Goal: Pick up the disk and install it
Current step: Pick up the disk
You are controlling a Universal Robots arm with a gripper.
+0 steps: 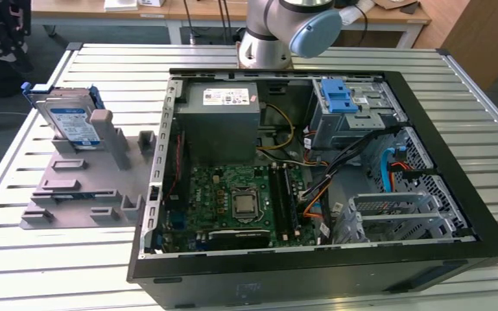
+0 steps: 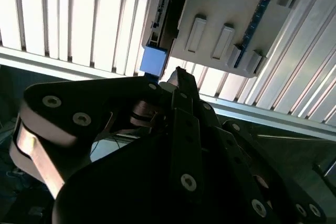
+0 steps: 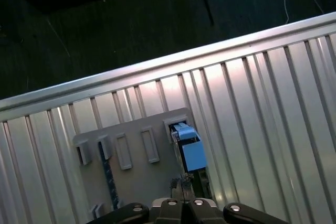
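Exterior view places the disk (image 1: pixel 72 120) upright on its edge in a grey holder (image 1: pixel 85 188). The holder stands on the slatted metal table (image 1: pixel 24 259) beside the open computer case (image 1: pixel 318 162), with the arm's base (image 1: pixel 264 42) behind the case. In the first wrist view the gripper (image 3: pixel 182 188) looks down with its jaws drawn narrow, tips together and nothing held between them. The disk (image 3: pixel 192 155) sits just beyond the jaw tips, seen edge-on and apart from them. In the second wrist view the gripper (image 2: pixel 177 74) points at the disk (image 2: pixel 154 59), whose blue rail end lies nearest the jaws. The holder (image 2: pixel 226 19) spreads off to one side of their line.
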